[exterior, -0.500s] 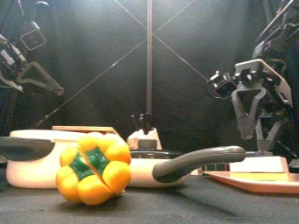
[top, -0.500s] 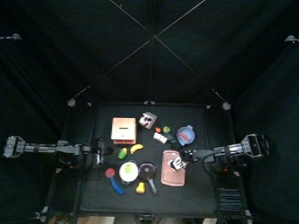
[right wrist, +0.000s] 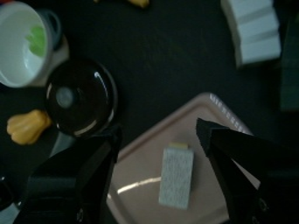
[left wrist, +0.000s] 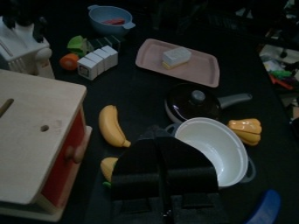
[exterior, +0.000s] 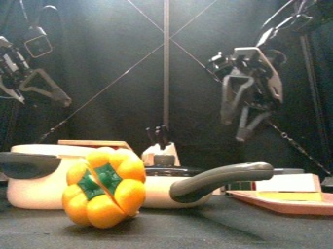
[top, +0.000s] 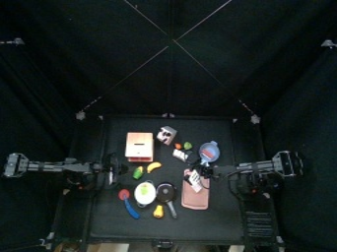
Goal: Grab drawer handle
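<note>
The drawer (top: pixel 138 145) is a tan box with a paler top at the table's back left; in the left wrist view (left wrist: pixel 33 136) its orange front faces the banana. The handle itself shows clearly. My left gripper (top: pixel 95 177) rests at the table's left edge, short of the drawer, and its jaws (left wrist: pixel 166 156) look shut and empty. My right gripper (top: pixel 200 178) hangs open and empty over the pink board (right wrist: pixel 146 153) at the front right, well away from the drawer. It also shows raised in the front view (exterior: pixel 247 122).
A banana (left wrist: pixel 111 125), a white bowl (left wrist: pixel 216 149) and a black pan (left wrist: pixel 193 103) lie between the left gripper and the table's middle. A yellow pepper (exterior: pixel 104 187) stands at the front edge. A white block (right wrist: pixel 176 177) lies on the pink board.
My right gripper has risen higher above the pink board. The left arm has not moved.
</note>
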`<state>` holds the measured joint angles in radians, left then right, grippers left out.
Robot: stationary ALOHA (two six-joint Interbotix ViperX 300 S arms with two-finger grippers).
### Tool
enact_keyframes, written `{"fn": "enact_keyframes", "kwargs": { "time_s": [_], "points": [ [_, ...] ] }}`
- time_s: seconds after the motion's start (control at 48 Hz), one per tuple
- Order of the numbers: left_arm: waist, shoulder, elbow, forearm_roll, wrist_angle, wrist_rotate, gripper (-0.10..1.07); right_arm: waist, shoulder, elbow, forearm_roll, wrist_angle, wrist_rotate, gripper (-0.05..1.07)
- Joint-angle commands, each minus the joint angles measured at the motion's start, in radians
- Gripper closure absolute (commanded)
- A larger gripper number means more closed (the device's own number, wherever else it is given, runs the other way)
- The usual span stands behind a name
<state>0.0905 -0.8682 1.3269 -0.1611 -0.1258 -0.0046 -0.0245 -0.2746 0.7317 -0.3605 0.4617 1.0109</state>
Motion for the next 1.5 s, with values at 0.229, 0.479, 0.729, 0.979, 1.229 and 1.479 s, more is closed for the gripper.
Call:
{"fn": "enact_keyframes", "kwargs": {
  "time_s": [0.229, 0.479, 0.729, 0.979, 1.229, 1.479],
  "points": [
    [-0.002, 0.012, -0.031, -0.295, -0.009, 0.0, 0.62, -0.064, 0.061, -0.13, -0.261, -0.17, -0.005, 0.13],
    [0.002, 0.028, -0.031, -0.503, -0.028, 0.0, 0.45, -0.123, 0.147, -0.207, -0.385, -0.221, -0.005, 0.3],
    [0.002, 0.097, -0.035, -0.637, -0.054, -0.002, 0.33, -0.181, 0.264, -0.339, -0.46, -0.224, -0.008, 0.48],
    [0.002, 0.106, -0.035, -0.77, -0.115, -0.002, 0.22, -0.213, 0.364, -0.465, -0.486, -0.224, -0.008, 0.61],
    [0.002, 0.143, -0.038, -0.851, -0.153, -0.002, 0.22, -0.235, 0.451, -0.588, -0.497, -0.224, -0.008, 0.76],
    [-0.025, 0.183, -0.043, -0.896, -0.153, -0.002, 0.22, -0.262, 0.552, -0.719, -0.482, -0.224, -0.005, 0.89]
  ]
}}
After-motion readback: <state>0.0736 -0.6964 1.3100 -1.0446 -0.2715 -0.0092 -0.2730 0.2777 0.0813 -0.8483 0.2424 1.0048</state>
